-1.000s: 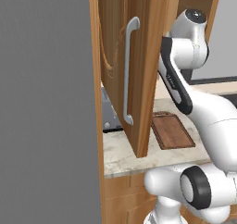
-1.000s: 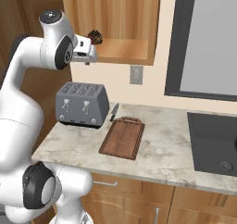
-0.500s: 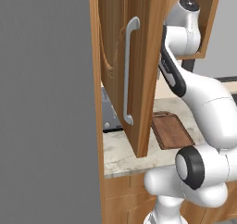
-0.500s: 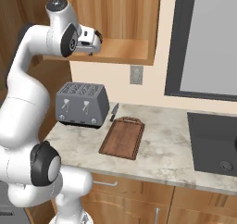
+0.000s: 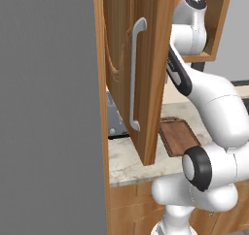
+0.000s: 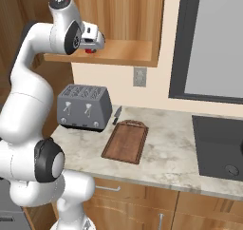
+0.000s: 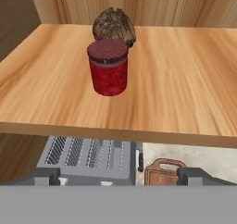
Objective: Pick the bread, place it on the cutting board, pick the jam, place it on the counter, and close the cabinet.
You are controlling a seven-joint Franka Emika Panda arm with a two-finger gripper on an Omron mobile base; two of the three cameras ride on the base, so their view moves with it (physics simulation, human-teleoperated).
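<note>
The hand view looks onto the open cabinet's wooden shelf. The red jam stands upright on it, with the dark, rough bread right behind, touching or nearly so. My gripper is open, its fingertips wide apart just in front of and below the shelf edge, holding nothing. From the right base my gripper hovers at the shelf front beside the jam. The cutting board lies bare on the counter. The cabinet door stands wide open.
A grey toaster sits on the counter under the shelf, with a knife between it and the board. A wall outlet is behind, and a black sink lies to the right. The door's bar handle juts away from the arm.
The arm's upper joints have swung up and over toward the cabinet. The hand has risen at the shelf front and now hides the bread in the right base view.
</note>
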